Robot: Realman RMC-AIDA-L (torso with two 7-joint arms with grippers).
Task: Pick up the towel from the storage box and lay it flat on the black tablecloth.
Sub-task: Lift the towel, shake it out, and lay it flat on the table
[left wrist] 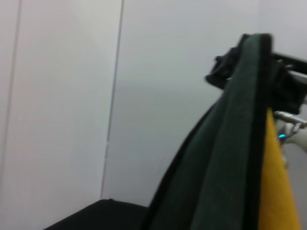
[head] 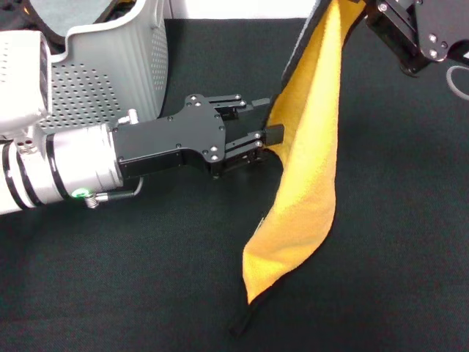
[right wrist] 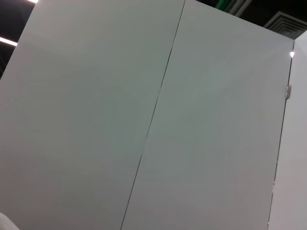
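The yellow-orange terry cloth towel (head: 308, 147) has a soft, fuzzy, matt face with a thin dark sewn edging, and in the left wrist view its other side (left wrist: 225, 158) looks dark grey-green and also matt. The wide black tablecloth (head: 110, 279) that covers the surface is a fine felt-like fabric with no shine, while the light grey plastic storage box (head: 110, 66) is smooth, with rows of small holes in its sides. The left gripper (head: 258, 125) is matt black hard material with small shiny screws, fixed to a smooth silver metal-looking wrist cylinder (head: 80, 165), and the right gripper (head: 403, 29) has the same black finish.

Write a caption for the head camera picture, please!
Right gripper dangles the towel over the black tablecloth; left gripper reaches its edge.
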